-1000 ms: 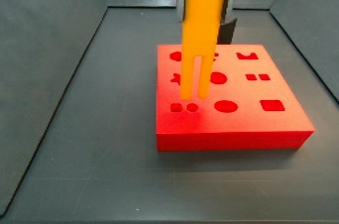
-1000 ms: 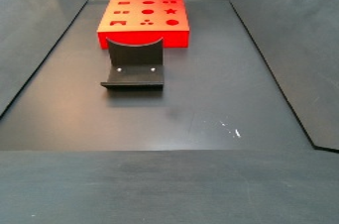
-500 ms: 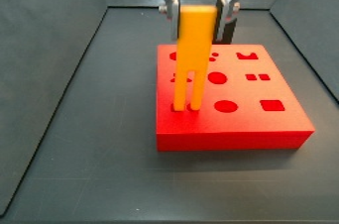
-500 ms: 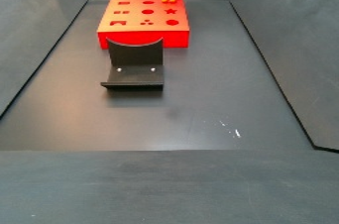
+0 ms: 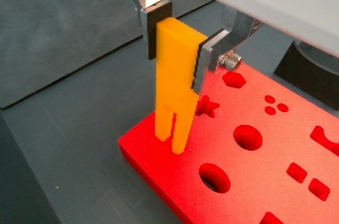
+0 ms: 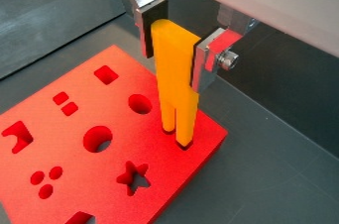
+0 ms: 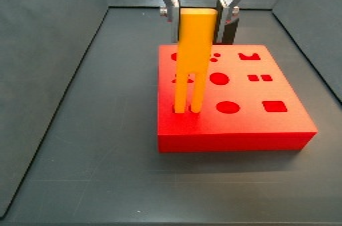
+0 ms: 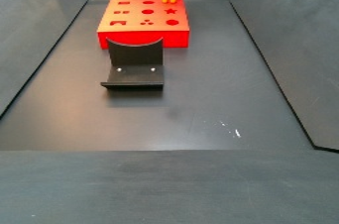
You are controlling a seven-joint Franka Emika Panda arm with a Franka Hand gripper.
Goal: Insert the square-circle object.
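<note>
Hand: the robot's silver two-finger hand (image 7: 198,12) sits above the front half of the red block, and its two flat plates press on the top of the yellow piece, one on each side, so it is holding it tight
Yellow piece: the tall orange-yellow plastic square-circle object (image 7: 193,58) with a flat solid top and two long thin legs stands straight up and down, hanging down from the hand
Same piece close up: in both wrist views (image 5: 175,84) (image 6: 176,87) the legs point down at a corner part of the block
Red block: the flat red plastic block with many cut-out shapes (image 7: 286,128) lies on the dark surface (image 7: 80,170); a star hole (image 6: 133,177) and round holes show near the legs
Legs and holes: the leg tips (image 7: 186,106) are right at the top of the block by two small holes near its front left corner; I cannot tell if they are already a little way in
Which way to go: the long side of the piece points straight down, so I think the next push should go straight down too
Watch out: the legs are thin, so a tilt could make them catch on the hole edges
Dark bracket: the dark L-shaped fixture (image 8: 134,69) stands on the surface just behind the block, away from the hand
</note>
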